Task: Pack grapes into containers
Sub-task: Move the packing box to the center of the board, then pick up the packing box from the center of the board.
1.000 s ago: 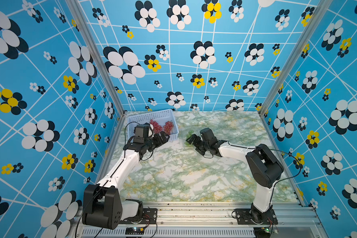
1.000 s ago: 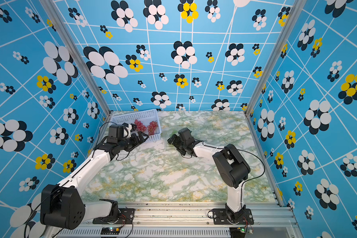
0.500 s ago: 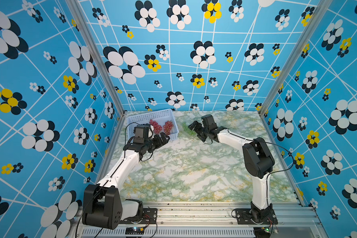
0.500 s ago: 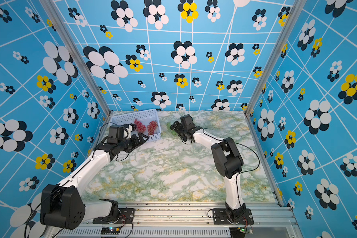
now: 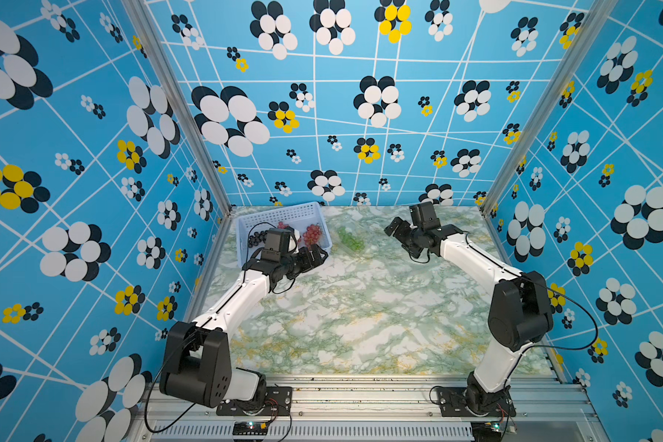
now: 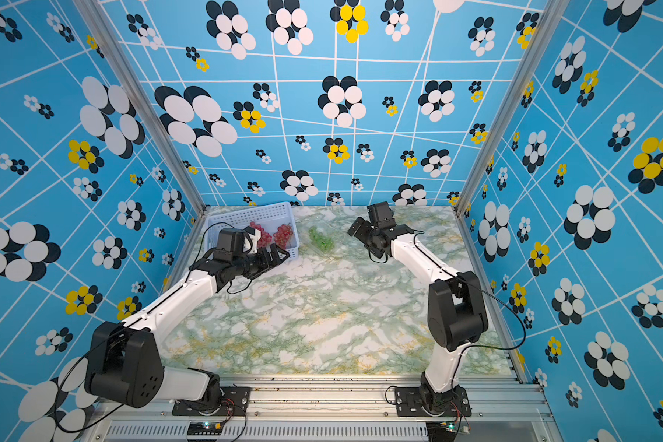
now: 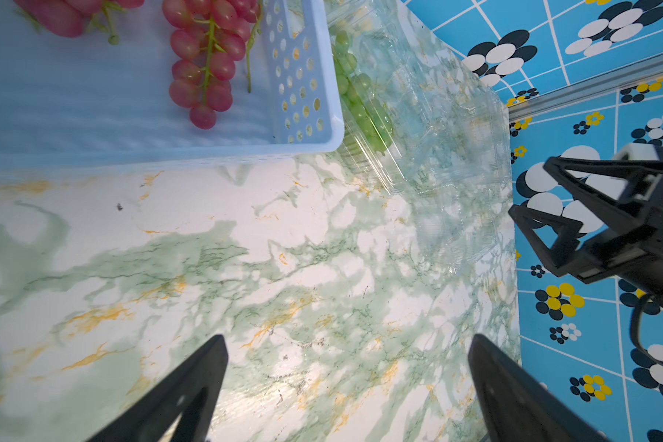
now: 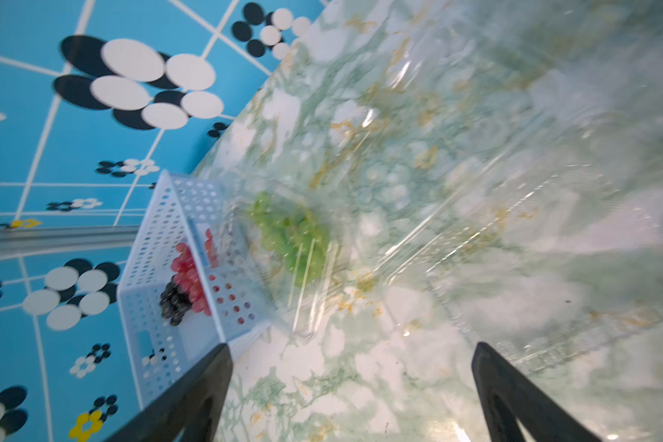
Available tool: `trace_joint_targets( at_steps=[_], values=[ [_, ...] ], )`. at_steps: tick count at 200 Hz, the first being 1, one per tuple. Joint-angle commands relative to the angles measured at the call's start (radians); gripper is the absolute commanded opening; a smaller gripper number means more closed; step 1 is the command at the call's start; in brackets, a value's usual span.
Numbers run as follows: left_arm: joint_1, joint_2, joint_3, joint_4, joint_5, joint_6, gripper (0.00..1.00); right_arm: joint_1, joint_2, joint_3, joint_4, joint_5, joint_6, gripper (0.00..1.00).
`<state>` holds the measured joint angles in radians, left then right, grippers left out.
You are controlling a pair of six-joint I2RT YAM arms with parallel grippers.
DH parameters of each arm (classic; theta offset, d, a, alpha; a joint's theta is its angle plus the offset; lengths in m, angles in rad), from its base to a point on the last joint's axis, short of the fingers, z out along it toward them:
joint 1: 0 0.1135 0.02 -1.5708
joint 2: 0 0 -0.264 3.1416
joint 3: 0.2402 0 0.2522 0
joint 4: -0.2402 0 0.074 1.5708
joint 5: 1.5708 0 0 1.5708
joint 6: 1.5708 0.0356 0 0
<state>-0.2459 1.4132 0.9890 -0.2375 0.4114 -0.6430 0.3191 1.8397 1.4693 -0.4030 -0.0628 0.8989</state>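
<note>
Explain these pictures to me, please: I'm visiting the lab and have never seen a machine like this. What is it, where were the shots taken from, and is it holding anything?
These are two white-and-black robot arms bolted to a rail at the front of a marbled table. Each ends in a two-fingered gripper. Both top views look down on the whole scene; each wrist view comes from a camera on an arm, looking past its own fingers. The left gripper is beside the pale blue basket, which holds red grapes and dark grapes. The green grapes lie next to the basket in a clear plastic container. The right gripper hangs above the table, across the green grapes from the basket. Both grippers are open and hold nothing.
</note>
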Motion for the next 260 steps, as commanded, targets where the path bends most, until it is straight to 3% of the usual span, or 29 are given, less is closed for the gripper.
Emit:
trace_joint_targets(
  at_steps=[1,54,88,153,193,260],
  values=[
    [-0.028,0.007,0.034,0.010,-0.011,0.002,1.00,-0.034,0.100,0.079,-0.110,0.038,0.006,0.99],
    [-0.034,0.003,0.008,-0.006,-0.012,0.018,0.99,-0.066,0.287,0.290,-0.211,0.060,0.005,0.97],
    [-0.034,0.021,0.015,-0.005,0.000,0.022,1.00,-0.069,0.364,0.332,-0.234,0.047,0.036,0.83],
    [-0.037,0.047,0.018,0.024,0.033,0.011,0.99,-0.069,0.415,0.318,-0.218,0.049,0.056,0.64],
    [-0.040,0.047,0.012,0.022,0.038,0.022,1.00,-0.069,0.431,0.308,-0.184,0.049,0.088,0.41],
    [-0.046,0.054,0.015,0.021,0.051,0.024,0.99,-0.077,0.463,0.352,-0.162,0.058,0.148,0.24]
  ],
)
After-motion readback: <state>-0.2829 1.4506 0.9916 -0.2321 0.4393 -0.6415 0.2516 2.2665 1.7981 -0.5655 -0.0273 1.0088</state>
